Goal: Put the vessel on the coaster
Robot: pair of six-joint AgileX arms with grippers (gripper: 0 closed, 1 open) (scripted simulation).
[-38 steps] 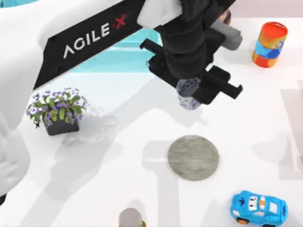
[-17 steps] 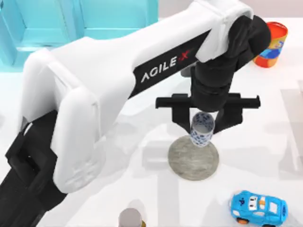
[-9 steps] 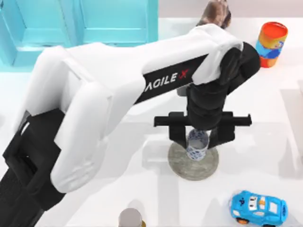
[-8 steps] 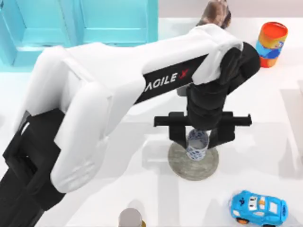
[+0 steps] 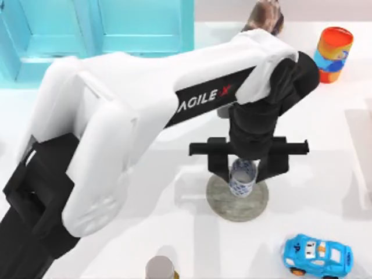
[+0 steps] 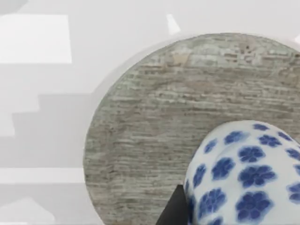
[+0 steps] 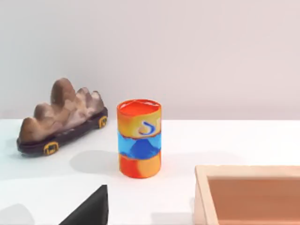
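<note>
The vessel (image 5: 243, 177), a small white cup with blue flowers, is upright between the fingers of my left gripper (image 5: 244, 173), which is shut on it. It is over the coaster (image 5: 224, 203), a flat grey stone disc, toward the disc's far half. I cannot tell whether the cup's base touches the disc. In the left wrist view the vessel (image 6: 248, 173) looms close against the coaster (image 6: 154, 122). A dark corner of my right gripper (image 7: 89, 210) shows in the right wrist view, parked off to the right and facing the far right corner.
An orange-and-blue can (image 5: 331, 55) (image 7: 139, 138) stands at the far right, with a brown rock ornament (image 5: 264, 14) (image 7: 61, 115) to its left. A blue toy car (image 5: 317, 254) sits near right. A grey-topped cylinder (image 5: 160, 268) is at the front edge. A wooden box (image 7: 248, 194) lies near the can.
Over the last second my left gripper carried the vessel down and slightly nearer, onto the coaster area. In the last half second almost nothing moved.
</note>
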